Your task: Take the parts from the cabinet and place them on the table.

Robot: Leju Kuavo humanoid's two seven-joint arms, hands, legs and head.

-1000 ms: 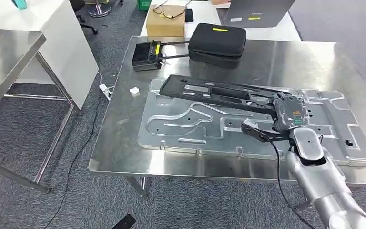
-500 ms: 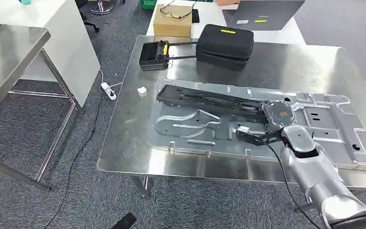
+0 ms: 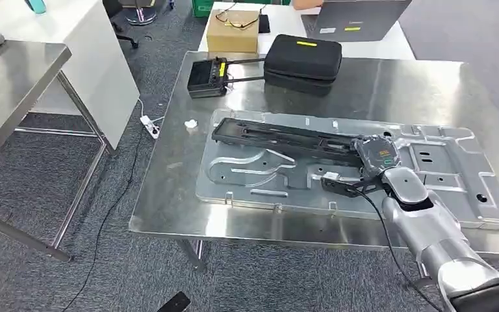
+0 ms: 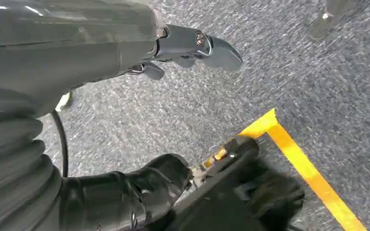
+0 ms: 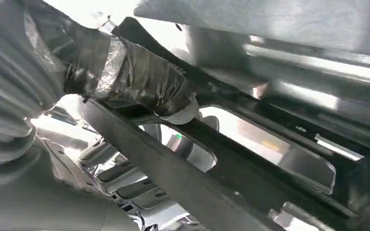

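Note:
A long black frame part (image 3: 279,138) lies across a big stamped silver metal panel (image 3: 247,175) on the steel table (image 3: 396,84). My right hand (image 3: 377,159) grips the black part at its right end. In the right wrist view the taped thumb (image 5: 139,79) presses on top of the black part (image 5: 173,168), and the fingers curl under it, seen through an opening. My left hand (image 4: 77,53) hangs over grey carpet with its fingers (image 4: 212,48) spread and nothing between them.
At the table's far side stand a black zip case (image 3: 302,57) and a black controller (image 3: 206,77), with a small white piece (image 3: 190,123) near the left edge. A cardboard box (image 3: 234,32) sits beyond. A second steel table (image 3: 13,78) stands left. Yellow floor tape (image 4: 298,163) runs below.
The whole view has shifted a little, so the camera moved. My right hand keeps its hold on the black part's right end, and the part now lies lower and flatter on the panel.

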